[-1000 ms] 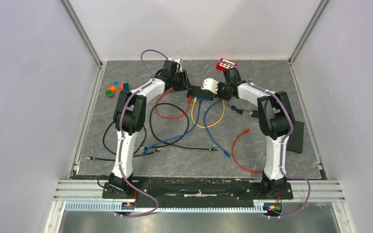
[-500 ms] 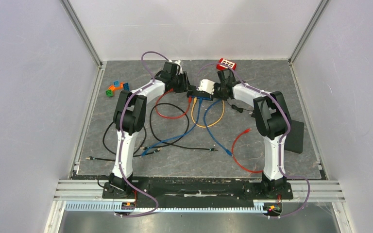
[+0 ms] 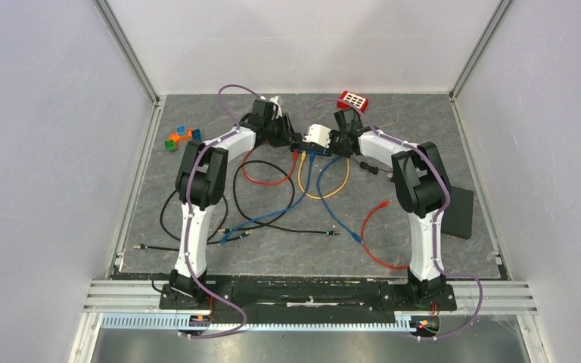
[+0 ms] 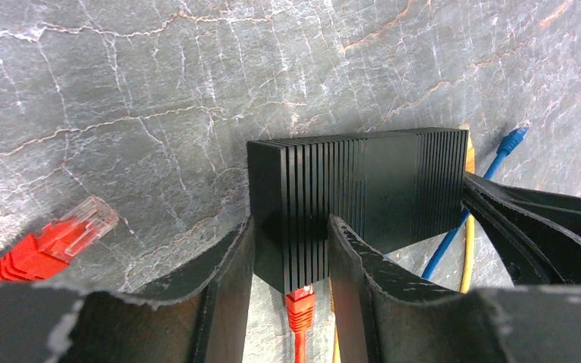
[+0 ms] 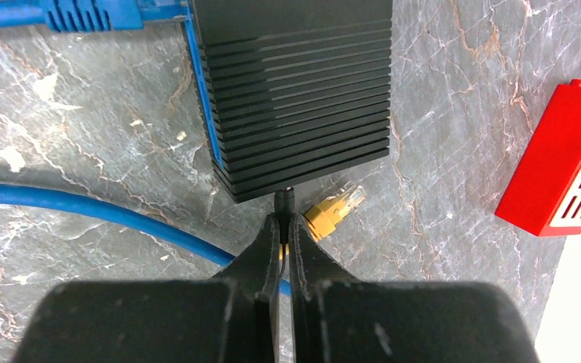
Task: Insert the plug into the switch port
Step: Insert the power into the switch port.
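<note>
Across a grey marbled mat (image 3: 287, 253), a black ribbed switch (image 3: 308, 145) is met at the far middle by both arms.

One corner of the switch is clamped between the fingers of the left gripper (image 4: 291, 231), one pressed to each side. The right gripper (image 5: 282, 223) is held at the switch's end edge with its jaws closed; a thin dark stub at the tips cannot be identified. A blue cable (image 5: 83, 204) is run alongside the switch. A red block (image 5: 563, 162) is set well apart. A yellow plug (image 5: 334, 209) is left loose on the mat, just beside the switch's end, and a red plug (image 4: 72, 233) is left loose near the other end.
</note>
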